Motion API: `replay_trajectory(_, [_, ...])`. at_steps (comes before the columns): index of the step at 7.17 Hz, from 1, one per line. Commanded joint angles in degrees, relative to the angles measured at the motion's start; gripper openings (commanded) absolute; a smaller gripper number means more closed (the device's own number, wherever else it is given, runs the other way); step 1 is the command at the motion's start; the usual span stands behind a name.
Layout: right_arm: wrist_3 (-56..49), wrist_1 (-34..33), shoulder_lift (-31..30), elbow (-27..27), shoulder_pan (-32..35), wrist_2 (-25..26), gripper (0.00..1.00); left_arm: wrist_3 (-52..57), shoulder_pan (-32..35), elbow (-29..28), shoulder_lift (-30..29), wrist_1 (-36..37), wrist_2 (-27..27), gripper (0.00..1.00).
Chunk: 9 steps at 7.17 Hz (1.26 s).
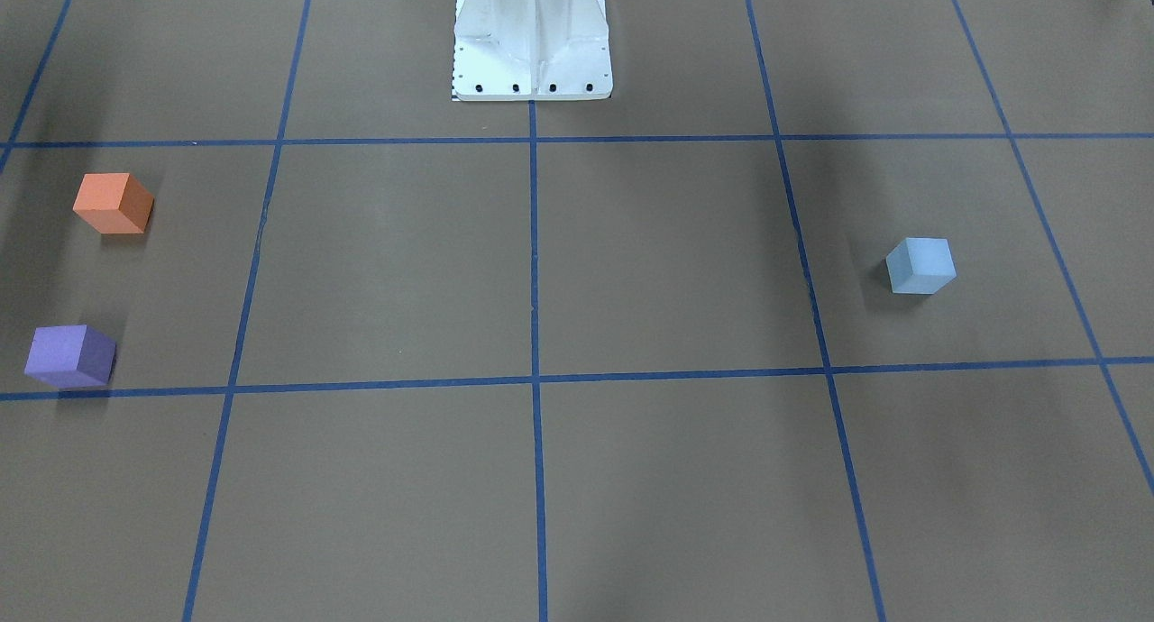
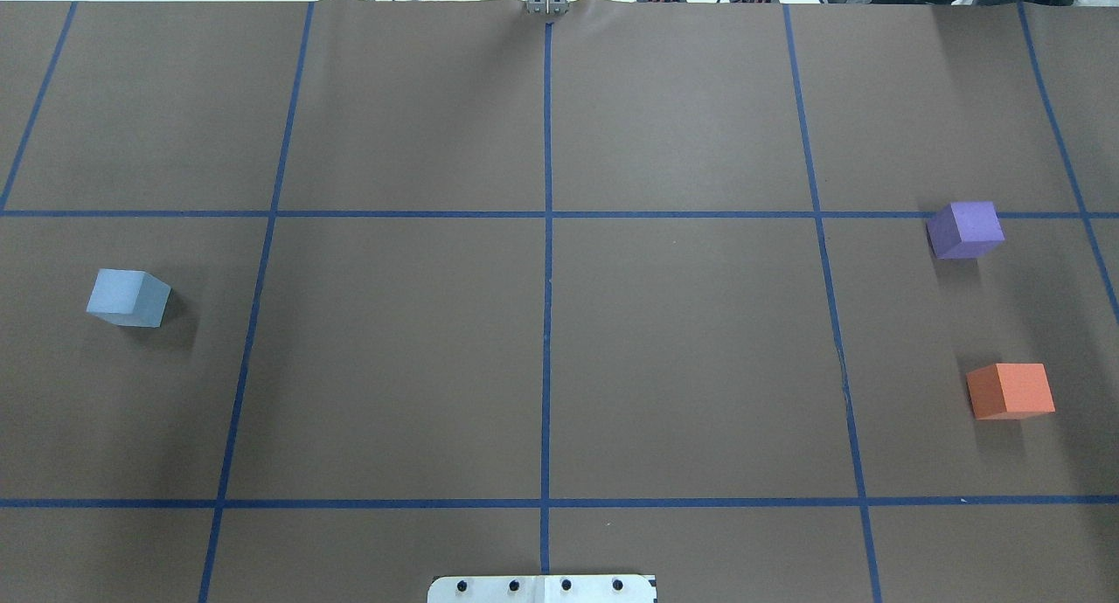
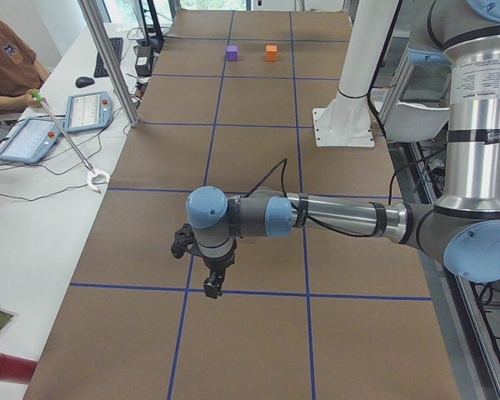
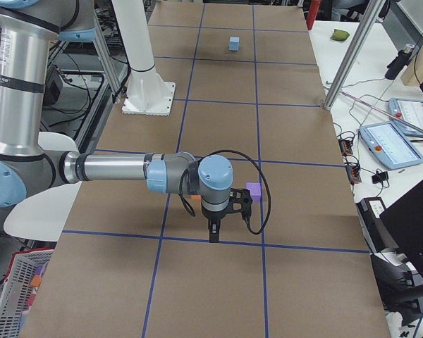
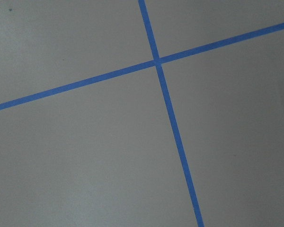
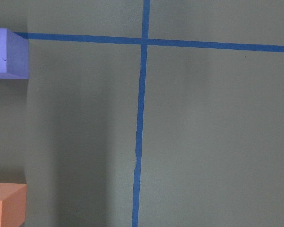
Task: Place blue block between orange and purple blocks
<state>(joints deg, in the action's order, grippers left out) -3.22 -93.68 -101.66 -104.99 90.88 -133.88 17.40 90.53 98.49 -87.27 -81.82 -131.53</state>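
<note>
The light blue block (image 1: 920, 266) sits alone on the robot's left half of the table; it also shows in the overhead view (image 2: 128, 297). The orange block (image 2: 1010, 391) and the purple block (image 2: 964, 229) sit apart on the robot's right side, with a gap between them. My left gripper (image 3: 212, 287) shows only in the left side view, hanging above the table; the blue block is hidden there. My right gripper (image 4: 213, 236) shows only in the right side view, near the purple block (image 4: 253, 191). I cannot tell whether either gripper is open or shut.
Blue tape lines (image 2: 546, 323) divide the brown table into squares. The white robot base (image 1: 532, 41) stands at the table's middle edge. An operator (image 3: 4, 67), tablets and a metal pole (image 3: 108, 62) are along the far side bench.
</note>
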Motion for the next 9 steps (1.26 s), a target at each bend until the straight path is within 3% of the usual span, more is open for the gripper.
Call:
replay_trajectory(1, [-0.03, 0.07, 0.40, -0.39, 0.00, -0.68, 1.00, 0.00, 0.00, 0.03, -0.26, 0.00, 0.05, 1.00])
replay_trajectory(4, [0.32, 0.07, 0.67, -0.74, 0.00, -1.47, 1.00, -0.44, -1.05, 2.40, -3.86, 0.44, 2.42, 1.00])
replay_trajectory(7, [0.58, 0.07, 0.23, -2.93, 0.00, -3.58, 1.00, -3.78, -3.94, 11.35, -5.19, -0.09, 0.49, 1.00])
replay_trajectory(8, [0.58, -0.19, 0.32, -3.55, 0.00, -2.80, 1.00, -7.96, -4.57, 11.46, -5.19, -0.18, -2.47, 1.00])
replay_trajectory(9, [0.58, -0.19, 0.67, -3.99, -0.18, -2.79, 1.00, -24.62, -10.32, 12.07, -5.36, -1.92, -4.50, 1.00])
